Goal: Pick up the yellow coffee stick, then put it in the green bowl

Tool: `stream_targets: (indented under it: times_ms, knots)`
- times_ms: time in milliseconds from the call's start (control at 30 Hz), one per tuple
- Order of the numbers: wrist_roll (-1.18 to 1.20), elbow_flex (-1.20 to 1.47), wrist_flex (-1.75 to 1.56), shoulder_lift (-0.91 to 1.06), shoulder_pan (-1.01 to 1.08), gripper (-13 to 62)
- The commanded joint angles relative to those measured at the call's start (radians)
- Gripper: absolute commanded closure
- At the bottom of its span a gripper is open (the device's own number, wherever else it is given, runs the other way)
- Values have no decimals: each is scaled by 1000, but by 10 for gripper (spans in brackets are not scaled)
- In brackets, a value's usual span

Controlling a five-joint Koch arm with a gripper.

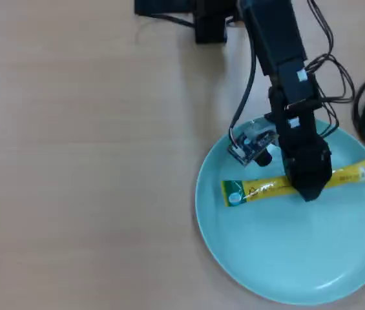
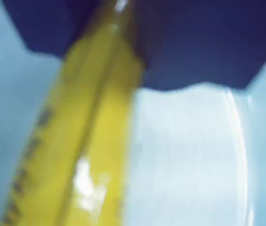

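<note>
From overhead, my fingers (image 1: 309, 188) sit over the green bowl (image 1: 279, 258), closed on the middle of the yellow coffee stick (image 1: 260, 189). The stick stretches across the bowl, green end to the left, right end past the rim above the tabletop (image 1: 85, 161).

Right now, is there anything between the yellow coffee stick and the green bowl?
Nothing visible. The yellow coffee stick already lies across the green bowl, with the gripper directly over its middle.
</note>
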Motion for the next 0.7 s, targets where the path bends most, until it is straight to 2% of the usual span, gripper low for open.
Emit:
stream_targets:
  times_ms: [0, 100, 367, 400, 667]
  knots:
    - [8, -31, -95, 21, 3, 501]
    - [8, -21, -94, 21, 5, 382]
    - [17, -26, -23, 21, 2, -72]
    - [17, -26, -12, 21, 0, -100]
    - [21, -34, 81, 35, 0, -84]
